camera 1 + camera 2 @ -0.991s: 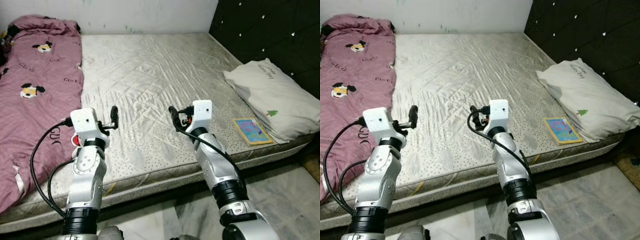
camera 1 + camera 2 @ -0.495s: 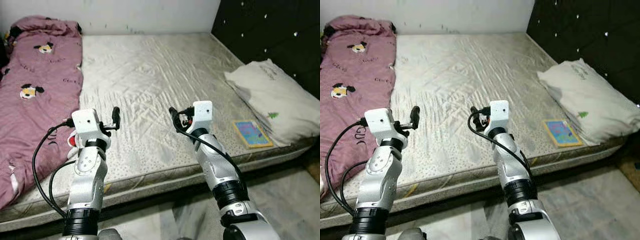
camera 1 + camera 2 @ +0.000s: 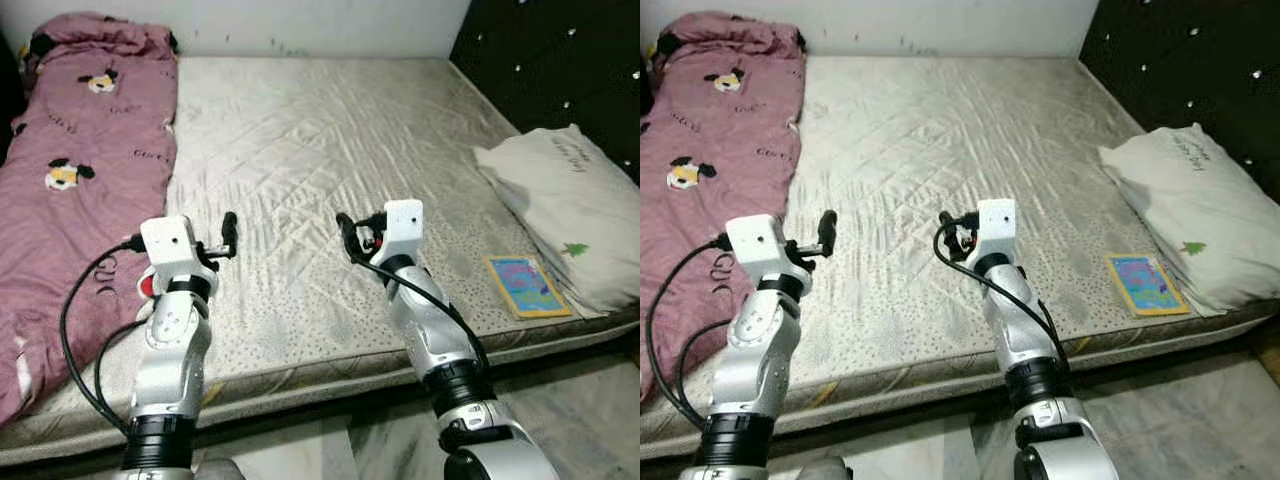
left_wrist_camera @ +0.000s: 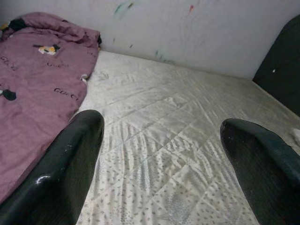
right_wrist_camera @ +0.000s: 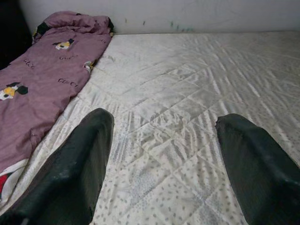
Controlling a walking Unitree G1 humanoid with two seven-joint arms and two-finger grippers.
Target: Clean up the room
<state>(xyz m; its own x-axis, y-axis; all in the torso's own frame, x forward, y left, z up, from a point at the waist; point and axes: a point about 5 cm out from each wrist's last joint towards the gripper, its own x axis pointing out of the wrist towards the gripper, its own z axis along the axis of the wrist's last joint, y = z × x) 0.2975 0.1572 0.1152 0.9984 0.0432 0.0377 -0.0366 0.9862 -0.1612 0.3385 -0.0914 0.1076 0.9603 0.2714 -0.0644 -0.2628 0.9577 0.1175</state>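
Over the bed point(image 3: 330, 150), both the left tool point(image 3: 229, 234) and right tool point(image 3: 346, 236) hover spread apart, empty; book point(image 3: 526, 285), pillow point(image 3: 570, 210) and blanket point(image 3: 80, 170) seemingly remain untidied.

Bare quilted mattress point(image 3: 330, 160), cream, creased, set against a white wall and a dark tufted headboard. On it: pink cartoon-print blanket point(image 3: 75, 170) along the left side; white pillow point(image 3: 570, 220) at right; beside the pillow, a thin colourful item, possibly a book point(image 3: 527, 286), near the front edge.
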